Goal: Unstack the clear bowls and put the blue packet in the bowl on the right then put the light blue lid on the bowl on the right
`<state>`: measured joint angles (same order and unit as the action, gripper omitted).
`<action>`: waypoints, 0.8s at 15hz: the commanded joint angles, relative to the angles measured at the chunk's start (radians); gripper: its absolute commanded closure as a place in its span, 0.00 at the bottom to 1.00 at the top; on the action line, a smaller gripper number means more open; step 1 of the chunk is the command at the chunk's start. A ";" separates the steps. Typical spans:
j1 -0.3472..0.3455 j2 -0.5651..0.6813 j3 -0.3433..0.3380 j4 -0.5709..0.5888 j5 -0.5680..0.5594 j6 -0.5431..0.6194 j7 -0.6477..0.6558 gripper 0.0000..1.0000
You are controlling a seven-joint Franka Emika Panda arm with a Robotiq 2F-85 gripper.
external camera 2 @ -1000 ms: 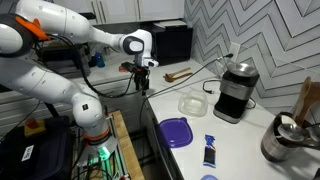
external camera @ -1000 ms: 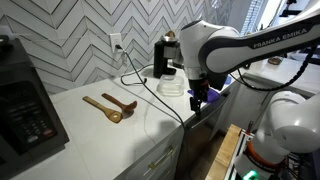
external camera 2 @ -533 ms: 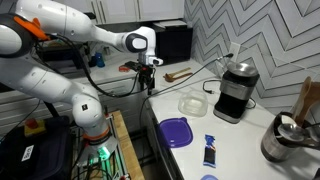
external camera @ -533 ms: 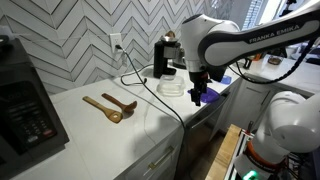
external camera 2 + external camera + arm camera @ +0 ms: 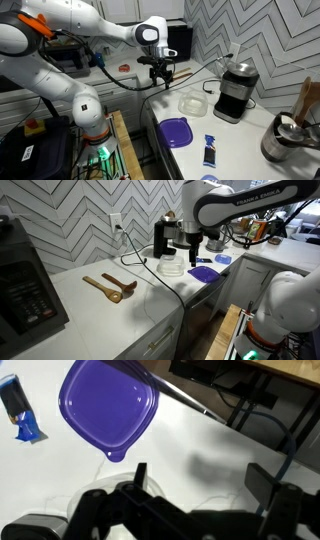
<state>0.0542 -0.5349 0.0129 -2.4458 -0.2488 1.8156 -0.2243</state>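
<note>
The stacked clear bowls (image 5: 172, 266) (image 5: 192, 103) sit on the white counter by the black coffee maker. My gripper (image 5: 193, 252) (image 5: 162, 78) hangs open and empty above the counter, just beside the bowls; in the wrist view its fingers (image 5: 200, 485) are spread with the rim of the bowls showing beneath them. The blue packet (image 5: 209, 150) (image 5: 18, 410) lies beyond the dark purple flat lid (image 5: 175, 131) (image 5: 205, 273) (image 5: 105, 405). The light blue lid (image 5: 222, 259) lies farther along the counter and only just shows at the bottom edge of an exterior view (image 5: 207, 177).
A black coffee maker (image 5: 163, 237) (image 5: 235, 90) stands behind the bowls, with its cable trailing over the counter. Two wooden spoons (image 5: 110, 286) (image 5: 178, 74) lie further along. A microwave (image 5: 25, 280) stands at one end and a metal utensil holder (image 5: 285, 140) at the other.
The gripper has moved from beside the counter's front edge up and in over the counter, towards the clear bowls. It stays open. The objects have not moved.
</note>
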 commanded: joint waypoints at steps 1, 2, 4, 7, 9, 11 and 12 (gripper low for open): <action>0.006 0.096 -0.060 0.055 -0.018 0.066 -0.142 0.00; 0.004 0.119 -0.071 0.065 -0.019 0.090 -0.177 0.00; 0.004 0.162 -0.087 0.082 -0.017 0.130 -0.243 0.00; 0.001 0.221 -0.097 0.106 -0.014 0.200 -0.316 0.00; -0.002 0.255 -0.105 0.115 -0.004 0.262 -0.358 0.00; -0.012 0.285 -0.112 0.123 -0.003 0.319 -0.383 0.00; -0.017 0.298 -0.118 0.128 -0.002 0.345 -0.398 0.00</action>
<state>0.0518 -0.2843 -0.0876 -2.3404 -0.2505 2.1001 -0.5614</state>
